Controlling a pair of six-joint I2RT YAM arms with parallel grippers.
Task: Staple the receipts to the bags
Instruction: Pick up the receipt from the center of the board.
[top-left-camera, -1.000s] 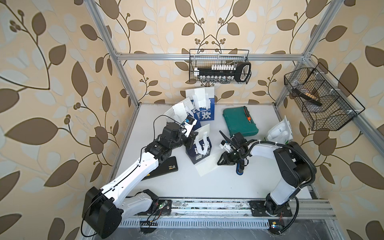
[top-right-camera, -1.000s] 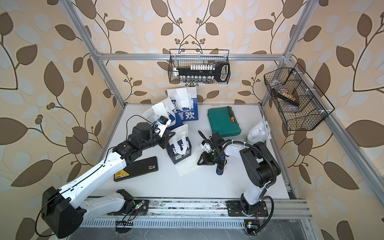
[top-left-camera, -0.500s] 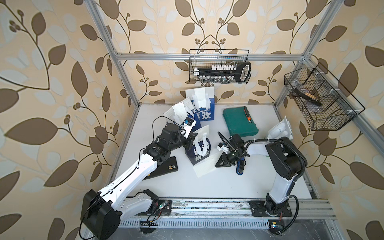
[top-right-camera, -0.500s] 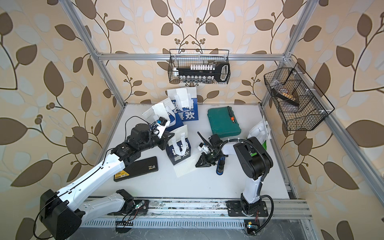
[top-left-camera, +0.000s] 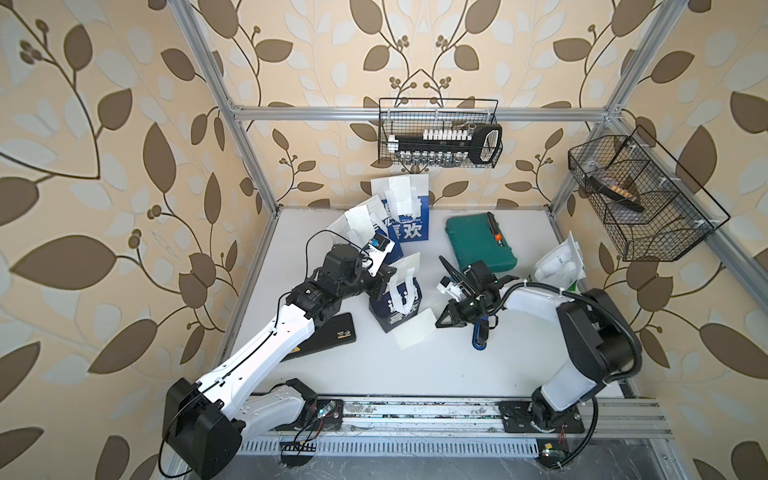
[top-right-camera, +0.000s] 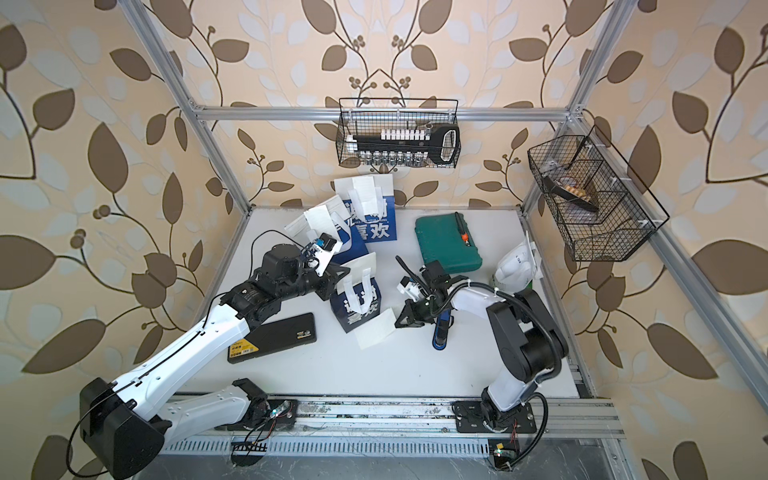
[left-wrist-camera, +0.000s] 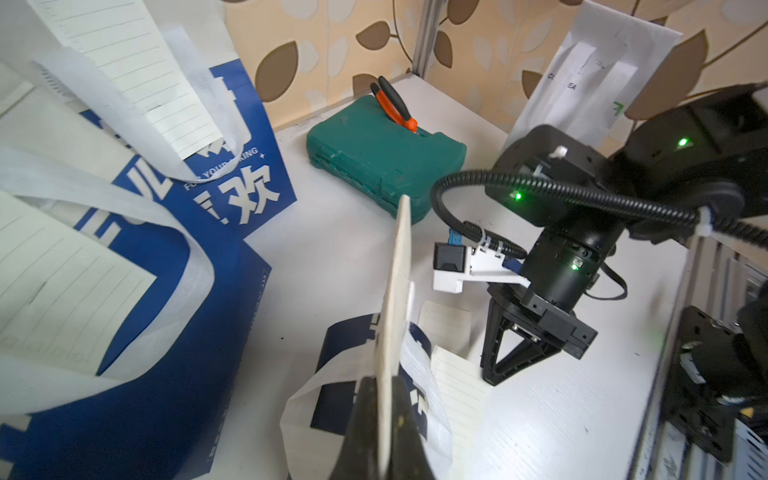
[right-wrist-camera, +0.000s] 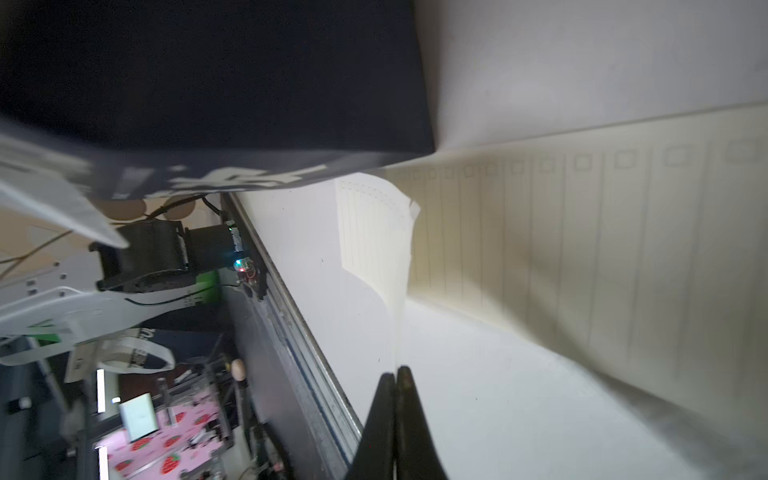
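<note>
We've got the left hand (top-left-camera: 387, 275) clamped on the bag (top-left-camera: 388, 321) rim, right hand (top-left-camera: 440, 323) nipping the receipt (top-left-camera: 415, 332); lift slow, it's floppy.

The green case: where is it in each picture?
Top view: green case just right of the middle.
Top view: again just right of the middle.
Left wrist: upper middle.
Right wrist: not in it.
Shared landmark: the small navy bag, seen in all four views.
</note>
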